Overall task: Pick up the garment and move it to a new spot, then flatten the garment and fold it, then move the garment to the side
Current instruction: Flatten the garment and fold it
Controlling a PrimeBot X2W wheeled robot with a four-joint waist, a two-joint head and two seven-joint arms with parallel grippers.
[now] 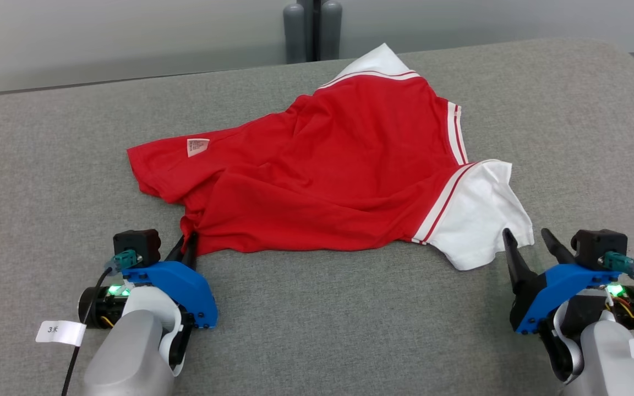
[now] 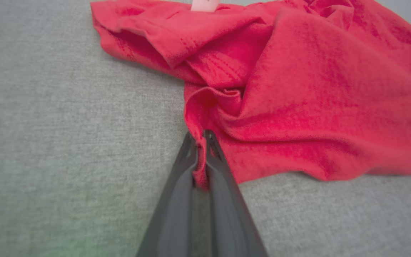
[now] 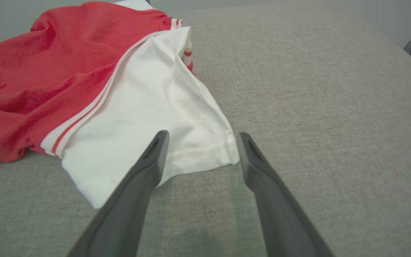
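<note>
Garment [image 1: 339, 165], red with white sleeves, lies rumpled on the grey padded surface [image 1: 317, 319] in the head view. Its near-left corner is at the left gripper [image 1: 187, 245], and its white sleeve [image 1: 476, 220] lies just ahead of the right gripper [image 1: 527, 236]. In the left wrist view, the left gripper [image 2: 200, 137] is clamped on a bunched red fold of the garment [image 2: 298, 89]. In the right wrist view, the right gripper [image 3: 202, 135] has its fingers spread and grips nothing, and the corner of the white sleeve [image 3: 148, 107] is seen between the tips.

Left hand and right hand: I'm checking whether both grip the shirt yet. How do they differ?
The left hand is shut on the garment's red hem corner; the right hand stands open, holding nothing. The left hand pinches red cloth, while the right hand frames the white sleeve's corner. Both sit low at the garment's near edge.
</note>
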